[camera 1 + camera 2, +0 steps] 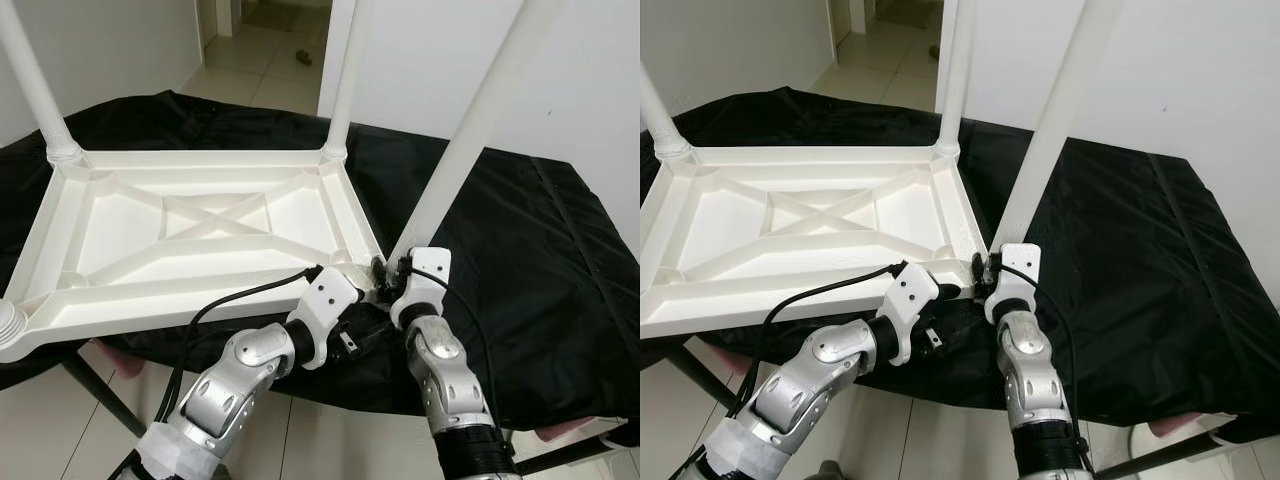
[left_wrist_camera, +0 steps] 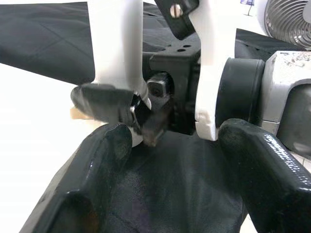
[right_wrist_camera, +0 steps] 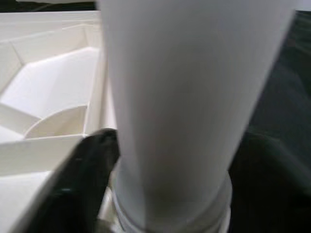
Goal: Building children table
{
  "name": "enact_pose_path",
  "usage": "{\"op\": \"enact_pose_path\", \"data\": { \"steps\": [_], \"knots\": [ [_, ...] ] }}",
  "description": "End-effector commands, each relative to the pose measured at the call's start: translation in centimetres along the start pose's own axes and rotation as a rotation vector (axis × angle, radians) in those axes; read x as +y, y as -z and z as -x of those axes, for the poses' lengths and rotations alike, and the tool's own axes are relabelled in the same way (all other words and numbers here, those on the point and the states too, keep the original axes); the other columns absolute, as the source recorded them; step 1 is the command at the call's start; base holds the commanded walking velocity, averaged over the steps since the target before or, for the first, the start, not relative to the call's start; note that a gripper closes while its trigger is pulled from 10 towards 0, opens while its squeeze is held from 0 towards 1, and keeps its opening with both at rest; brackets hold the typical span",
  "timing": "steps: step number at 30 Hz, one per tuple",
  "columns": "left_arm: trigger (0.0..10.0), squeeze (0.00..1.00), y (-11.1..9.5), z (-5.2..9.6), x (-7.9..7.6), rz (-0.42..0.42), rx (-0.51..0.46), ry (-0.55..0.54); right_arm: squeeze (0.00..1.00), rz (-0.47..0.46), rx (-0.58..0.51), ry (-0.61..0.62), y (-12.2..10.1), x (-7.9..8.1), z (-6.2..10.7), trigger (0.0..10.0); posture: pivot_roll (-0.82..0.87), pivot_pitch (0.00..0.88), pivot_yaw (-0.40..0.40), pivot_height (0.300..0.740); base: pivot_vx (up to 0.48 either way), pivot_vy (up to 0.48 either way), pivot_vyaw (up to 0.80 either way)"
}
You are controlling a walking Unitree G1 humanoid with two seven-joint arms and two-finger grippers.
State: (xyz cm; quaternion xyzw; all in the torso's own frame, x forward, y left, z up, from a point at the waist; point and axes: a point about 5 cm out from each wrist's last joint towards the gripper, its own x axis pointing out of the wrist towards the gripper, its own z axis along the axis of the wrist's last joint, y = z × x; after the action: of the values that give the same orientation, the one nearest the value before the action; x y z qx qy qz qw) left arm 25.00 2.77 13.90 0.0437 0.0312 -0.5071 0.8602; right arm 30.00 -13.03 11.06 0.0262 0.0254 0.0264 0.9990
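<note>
Four legs stand in the upturned tabletop [image 1: 190, 235]; right end effector [image 3: 160, 184] clamps the near leg [image 1: 470, 130]; left end effector [image 2: 165, 160] apart.

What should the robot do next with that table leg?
Probably keep turning the leg into its corner socket. The right gripper grips its base at the upside-down tabletop, and the leg leans instead of standing straight like the two back legs.

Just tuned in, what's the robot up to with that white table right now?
The white tabletop lies upside down on a black cloth. Four legs stand in corner sockets. The right gripper is closed around the base of the near-right leg at its socket. The left gripper sits beside that corner, fingers open.
</note>
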Motion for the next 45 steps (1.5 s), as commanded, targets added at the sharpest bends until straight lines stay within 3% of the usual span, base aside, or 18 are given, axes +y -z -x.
{"op": "enact_pose_path", "data": {
  "steps": [1,4,5,9,10,15,23,24,34,42,43,44,45],
  "knots": [
    [10.0,0.00,-0.1,-0.3,-0.5,-0.003,0.001,0.075,1.00,-0.012,0.008,-0.007,0.0,-0.5,-0.1,10.0,0.05,0.000,-0.088,0.740,0.000,0.000,0.00],
    [10.0,0.00,-0.2,-0.4,-0.5,-0.004,0.001,0.077,1.00,-0.023,0.000,-0.045,-0.3,-1.2,-0.4,10.0,0.05,0.000,-0.089,0.740,0.000,0.000,0.00],
    [10.0,0.00,-0.2,-0.4,-0.5,-0.004,0.001,0.077,0.15,-0.022,0.001,-0.096,-0.6,-1.6,-0.6,10.0,0.05,0.000,-0.090,0.740,0.000,0.000,0.00],
    [10.0,0.00,-0.2,-0.4,-0.5,-0.004,0.001,0.077,0.15,-0.021,0.003,-0.132,-0.7,-1.8,-0.7,10.0,0.05,0.000,-0.089,0.740,0.000,0.000,0.00],
    [10.0,0.00,-0.2,-0.4,-0.5,-0.004,0.001,0.077,0.00,-0.022,0.005,-0.189,-0.9,-2.1,-0.8,10.0,0.05,0.000,-0.088,0.740,0.000,0.000,0.00],
    [10.0,0.00,-0.2,-0.5,-0.4,-0.007,0.000,0.082,0.00,0.096,0.021,-0.455,-1.7,-3.1,-1.5,10.0,0.04,0.000,-0.082,0.740,0.000,0.000,0.00],
    [10.0,0.00,-0.3,-0.5,-0.4,-0.011,0.001,0.085,0.00,0.172,0.037,-0.613,-1.2,-2.5,-1.9,10.0,0.05,0.000,-0.079,0.740,0.000,0.000,0.00],
    [10.0,0.00,-0.3,-0.5,-0.4,-0.012,0.001,0.084,0.00,0.177,0.041,-0.626,-1.0,-2.4,-2.1,0.0,0.05,0.000,-0.080,0.740,0.000,0.000,0.00],
    [10.0,0.00,-0.3,-0.3,-0.4,-0.003,0.001,0.066,0.00,0.172,0.056,-0.679,-0.3,-2.7,-2.7,0.0,0.07,0.000,-0.090,0.740,0.000,0.000,0.00],
    [10.0,0.00,-0.1,-0.2,-0.4,0.006,0.003,0.063,0.00,0.163,0.023,-0.540,-0.5,-3.2,-2.8,0.0,0.07,0.000,-0.088,0.740,0.000,0.000,0.00],
    [10.0,0.00,-0.1,-0.2,-0.4,0.007,0.003,0.063,0.00,0.162,0.026,-0.490,-0.4,-3.3,-2.8,2.2,0.07,0.000,-0.087,0.740,0.000,0.000,0.00],
    [10.0,0.00,-0.1,-0.2,-0.4,0.008,0.005,0.062,0.00,0.152,0.025,-0.439,-0.4,-3.5,-2.9,10.0,0.07,0.000,-0.086,0.740,0.000,0.000,0.00],
    [10.0,0.00,-0.1,-0.2,-0.4,0.008,0.005,0.062,0.00,0.152,0.025,-0.439,-0.4,-3.5,-2.9,10.0,0.07,0.000,-0.086,0.740,0.000,0.000,0.00]
  ]
}}
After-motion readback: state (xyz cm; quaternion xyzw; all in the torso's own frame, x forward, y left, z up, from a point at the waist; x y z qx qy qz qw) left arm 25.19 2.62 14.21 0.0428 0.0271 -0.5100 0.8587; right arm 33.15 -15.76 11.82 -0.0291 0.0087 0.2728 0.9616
